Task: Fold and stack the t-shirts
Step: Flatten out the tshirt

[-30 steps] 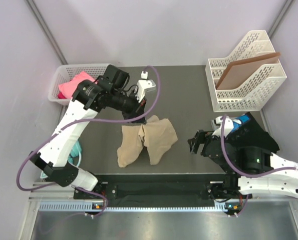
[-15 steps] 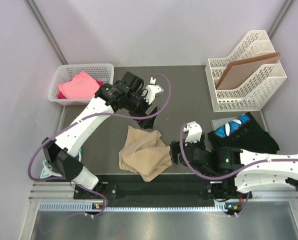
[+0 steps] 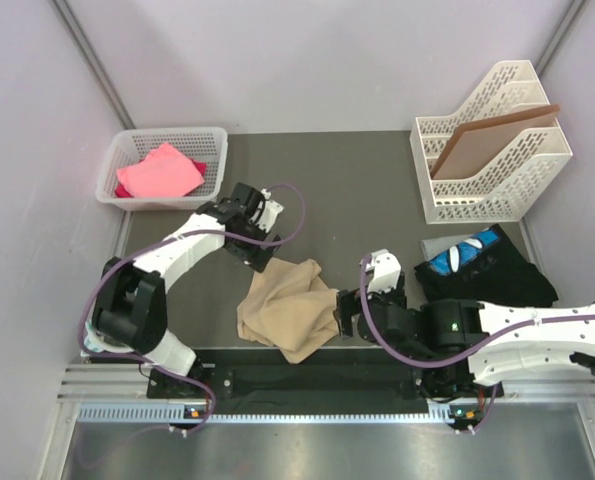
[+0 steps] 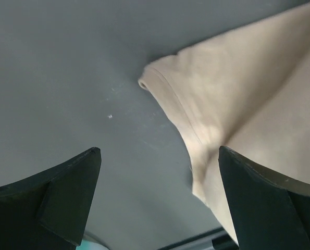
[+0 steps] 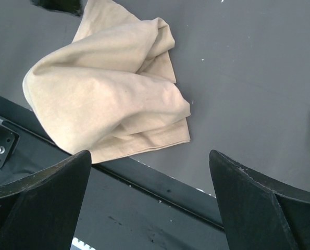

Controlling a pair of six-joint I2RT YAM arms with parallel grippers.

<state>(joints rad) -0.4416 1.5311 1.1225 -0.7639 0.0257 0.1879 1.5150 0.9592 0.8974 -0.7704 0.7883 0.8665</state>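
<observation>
In the top external view, a tan t-shirt (image 3: 285, 312) is seen lying crumpled on the dark table (image 3: 377, 200), near the middle of its near side, with one corner reaching the near edge. The left arm (image 3: 182, 245) is stretched across the table, and the left jaws are held just beyond the shirt's far left corner, spread wide with nothing gripped. The right arm (image 3: 522, 325) is laid along the near edge, and the right jaws are held just beside the shirt's right side, likewise spread and empty. A pink t-shirt (image 3: 159, 170) is bundled in a white basket (image 3: 167, 132) at the far left corner. A black t-shirt (image 3: 502, 272) is heaped at the right edge of the table, and a blue-and-white print is seen on its far left part. A white file rack (image 3: 477, 205) is stood at the far right, with a flat brown board (image 3: 492, 140) leaned inside it. In the left wrist view, a hemmed corner of the tan t-shirt (image 4: 248, 78) is shown on the grey table (image 4: 66, 78), filling the upper right. The two dark fingers (image 4: 66, 192) are set far apart at the lower corners, and no cloth is pinched between them. In the right wrist view, the tan t-shirt (image 5: 108, 99) is seen folded over itself in soft rolls, its lower edge lying at the table's near edge. The dark fingers (image 5: 40, 203) are again spread wide, with nothing caught between them.
</observation>
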